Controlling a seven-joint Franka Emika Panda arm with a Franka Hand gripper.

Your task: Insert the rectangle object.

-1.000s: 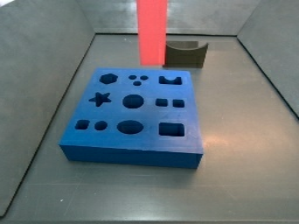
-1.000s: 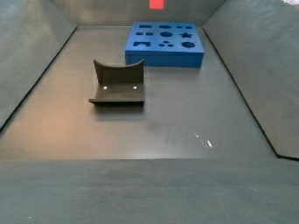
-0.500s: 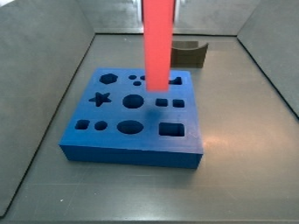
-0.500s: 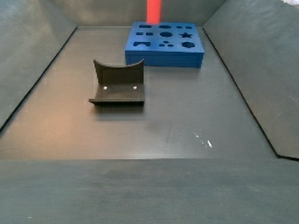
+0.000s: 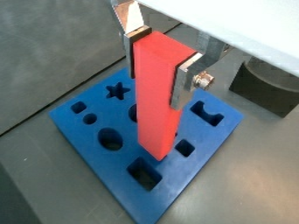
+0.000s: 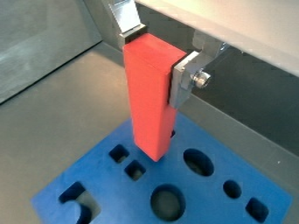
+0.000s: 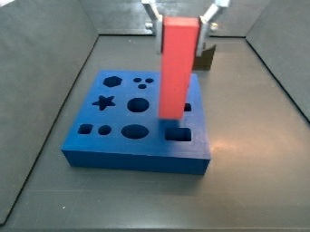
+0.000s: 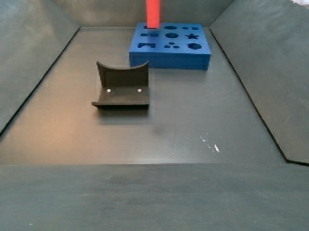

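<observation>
My gripper [image 7: 182, 16] is shut on the rectangle object [image 7: 177, 68], a tall red block held upright by its upper end. Its lower end hangs just by the rectangular hole [image 7: 179, 135] near the front right of the blue board [image 7: 133, 154]; I cannot tell whether it touches. In both wrist views the silver fingers [image 5: 132, 22] [image 6: 184, 79] clamp the block [image 5: 156, 96] [image 6: 149, 96] above the board [image 5: 193, 171] [image 6: 111, 188]. In a side view the block [image 8: 154, 13] stands over the far board [image 8: 172, 60].
The dark fixture with a curved notch [image 8: 121, 86] stands on the grey floor apart from the board; it also shows behind the block [image 7: 206, 56] and in a wrist view [image 5: 268, 83]. Grey walls enclose the floor. The board has several other shaped holes.
The gripper has carried the red block from the board's far edge over towards the rectangular hole at the front right and lowered it; the fingers now show in a side view.
</observation>
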